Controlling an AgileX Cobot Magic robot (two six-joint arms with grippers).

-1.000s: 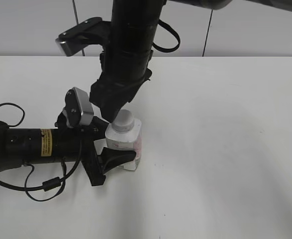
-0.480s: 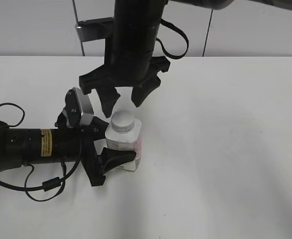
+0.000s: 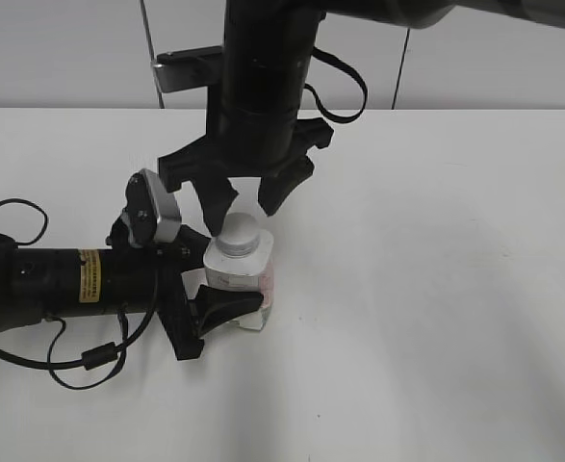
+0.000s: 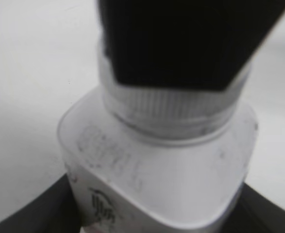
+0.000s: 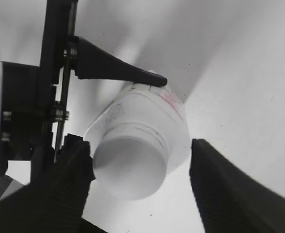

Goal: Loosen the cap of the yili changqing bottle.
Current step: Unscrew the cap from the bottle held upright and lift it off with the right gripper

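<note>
A: Fingers first. Right gripper (image 3: 245, 204) hangs over the cap (image 3: 240, 231), its two fingers spread wide, one on either side. Wrist view shows the ribbed left pad (image 5: 59, 189) just beside the cap's rim, possibly touching; the other pad (image 5: 229, 184) stands clear of it, with a gap.

B: Left gripper (image 3: 226, 279)?

A: Lying low along the table (image 3: 436, 289), its two fingers pinched on the body of the yili changqing bottle (image 3: 248, 284), one on the far side, one on the near side. Bottle upright between them, cap on the neck.

B: Any writing?

A: Reddish-pink print on the bottle's label, too small to read. Faint raised marks on the bottle's shoulder in the left wrist view, illegible. Yellow sticker (image 3: 89, 274) on the left arm, text not readable.

B: Counts?

A: One bottle, one cap, two grippers, two fingers on each. Black cable (image 3: 89, 358) loops on the table beside the left arm.
</note>
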